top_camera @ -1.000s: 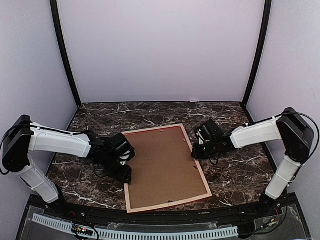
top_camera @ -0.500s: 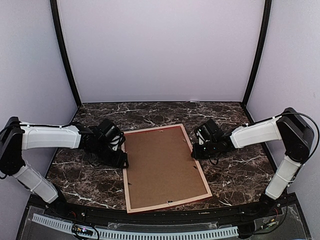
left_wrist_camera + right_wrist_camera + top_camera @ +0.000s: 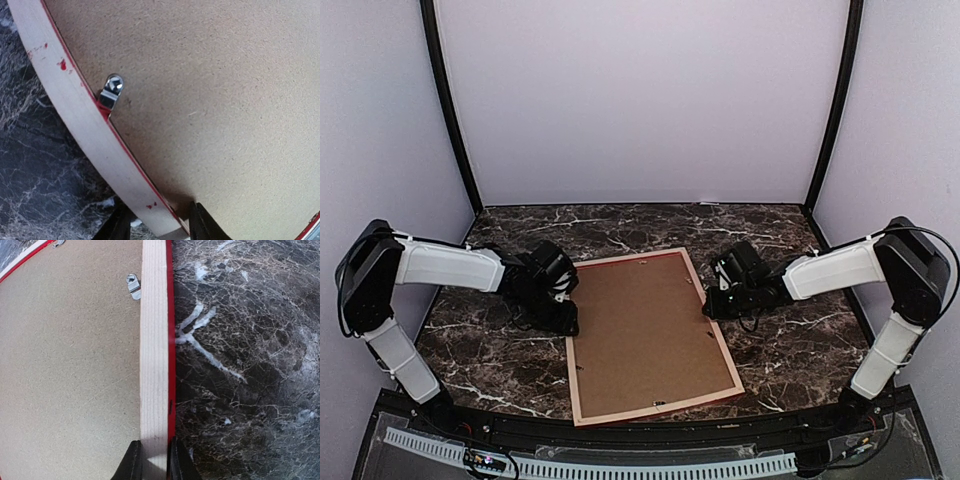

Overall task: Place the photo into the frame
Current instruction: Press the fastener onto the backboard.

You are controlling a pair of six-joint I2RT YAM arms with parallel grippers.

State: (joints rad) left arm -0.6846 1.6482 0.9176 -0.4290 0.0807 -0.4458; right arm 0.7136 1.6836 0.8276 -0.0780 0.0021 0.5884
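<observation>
**Top external view.** The frame [image 3: 620, 411] lay face down in the middle of the dark marble table [image 3: 790, 350]. Its pale wooden back was up, and a brown backing board [image 3: 645, 335] filled the opening. The photo was not visible anywhere; whether it lay under the board could not be told. The left gripper [image 3: 560, 318] sat at the frame's left long rail and the right gripper [image 3: 713, 305] at the opposite rail. The step looked like taking the frame by both sides. It would go best with an even grip on each rail and a level lift, so the board did not shift.

**Left wrist view.** The left gripper [image 3: 160, 225] straddled the rail [image 3: 95, 130], with one of its fingers [image 3: 202, 225] on the board side. The jaws stood partly apart around the wood, and whether they pinched it could not be told. The rail was smooth pale wood flecked with red paint. A small bright metal tab [image 3: 111, 92] sat at the seam with the fibrous, matte board [image 3: 215, 90].

**Right wrist view.** The right gripper [image 3: 153, 460] was closed narrowly on the rail [image 3: 154, 340], a finger tight against each side. The wood showed fine cross grain and a thin red outer edge. Another metal tab [image 3: 133, 286] lay on the speckled board [image 3: 70, 365].
</observation>
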